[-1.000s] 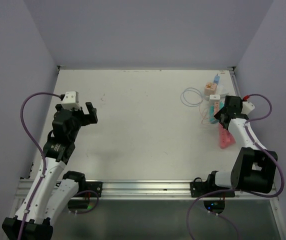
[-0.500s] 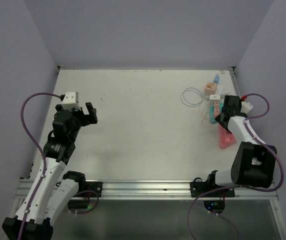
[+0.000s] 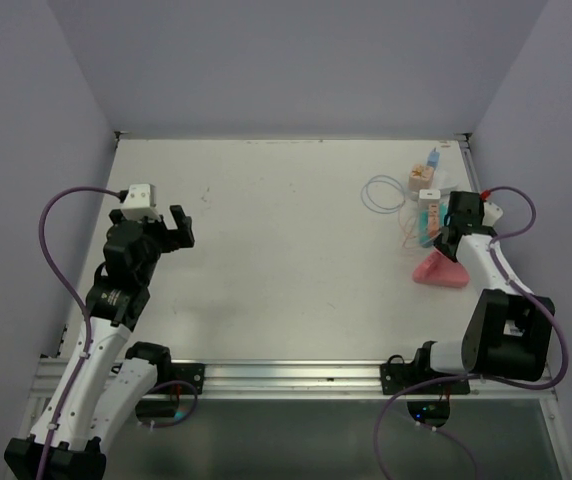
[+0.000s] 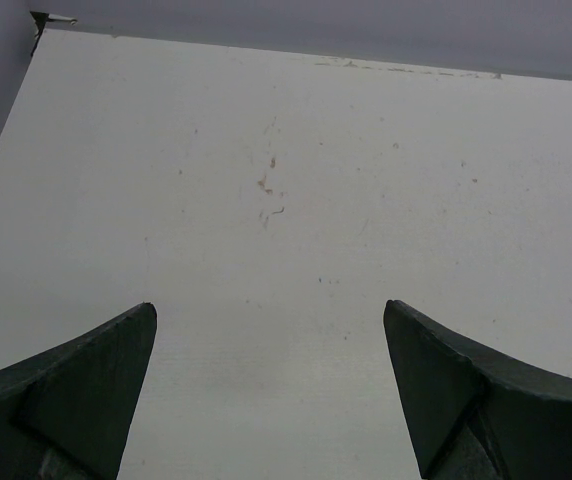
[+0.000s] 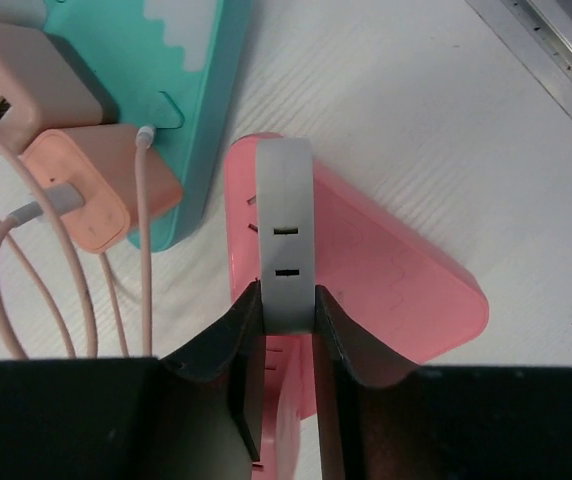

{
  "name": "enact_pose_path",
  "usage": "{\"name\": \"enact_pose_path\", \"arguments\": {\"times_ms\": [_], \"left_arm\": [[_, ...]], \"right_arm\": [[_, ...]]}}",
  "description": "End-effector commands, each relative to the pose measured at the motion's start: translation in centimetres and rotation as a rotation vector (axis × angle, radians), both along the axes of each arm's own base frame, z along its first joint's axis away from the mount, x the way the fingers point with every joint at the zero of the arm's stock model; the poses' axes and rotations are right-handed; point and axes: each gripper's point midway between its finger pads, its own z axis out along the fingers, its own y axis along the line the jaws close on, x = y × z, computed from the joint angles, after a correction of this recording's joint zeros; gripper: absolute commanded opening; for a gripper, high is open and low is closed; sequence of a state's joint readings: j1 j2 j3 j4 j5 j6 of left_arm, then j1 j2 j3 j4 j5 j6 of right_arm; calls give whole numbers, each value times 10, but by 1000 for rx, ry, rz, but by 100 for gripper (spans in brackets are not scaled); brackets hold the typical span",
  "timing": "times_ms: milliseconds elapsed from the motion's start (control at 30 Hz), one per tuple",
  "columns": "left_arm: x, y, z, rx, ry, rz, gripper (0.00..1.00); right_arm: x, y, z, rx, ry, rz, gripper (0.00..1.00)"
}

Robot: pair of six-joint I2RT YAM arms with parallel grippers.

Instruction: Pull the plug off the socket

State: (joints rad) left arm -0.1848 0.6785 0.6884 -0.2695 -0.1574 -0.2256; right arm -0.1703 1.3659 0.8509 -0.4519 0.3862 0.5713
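Soft, diffuse light fills every view. The matt white bench is bright, without glare. Shadows are faint: only a pale grey smudge lies on it beside the left arm. In the left wrist view the dark fingers of the left tool are blurred, the bench sharp. In the right wrist view the pink plastic power strip is crisp, and the right tool is softer and nearly black.

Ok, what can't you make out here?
- Right wrist view: the pink socket strip has its near end behind the right gripper, shut on the white plug.
- Same view: the teal strip runs off the top edge.
- Top view: the chargers by it are too small to tell apart.
- Left wrist view: the left gripper is cut off below.
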Motion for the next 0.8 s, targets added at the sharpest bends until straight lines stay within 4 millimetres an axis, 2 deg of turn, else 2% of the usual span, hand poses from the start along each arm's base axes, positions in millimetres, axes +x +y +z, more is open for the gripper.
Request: {"name": "enact_pose_path", "arguments": {"times_ms": [0, 200, 333, 400, 433, 500, 533, 600, 633, 667, 733, 767], "left_arm": [[2, 0, 7, -11, -38, 6, 100], [1, 0, 8, -12, -41, 6, 100], [1, 0, 7, -11, -38, 7, 100], [1, 0, 7, -11, -38, 7, 100], [1, 1, 7, -10, -37, 9, 100], [1, 0, 7, -11, -38, 6, 100], [1, 0, 7, -11, -37, 4, 100], [1, 0, 7, -13, -38, 5, 100], [2, -1, 7, -13, -37, 3, 100], [2, -1, 6, -13, -34, 3, 100], [2, -1, 5, -14, -32, 2, 100], [2, -1, 5, -14, -30, 2, 100]], "right_arm": [[6, 12, 13, 33, -55, 66, 12], [6, 50, 7, 64, -45, 191, 6], [3, 98, 3, 68, -33, 314, 5], [1, 114, 1, 86, -39, 337, 4], [0, 131, 1, 88, -39, 382, 4], [2, 151, 4, 99, -58, 409, 4], [1, 169, 2, 96, -51, 456, 4], [6, 191, 10, 104, -73, 485, 4], [3, 207, 5, 89, -49, 525, 4], [10, 220, 14, 97, -74, 538, 4], [8, 247, 6, 89, -47, 596, 4], [14, 259, 11, 92, -63, 603, 5]]}}
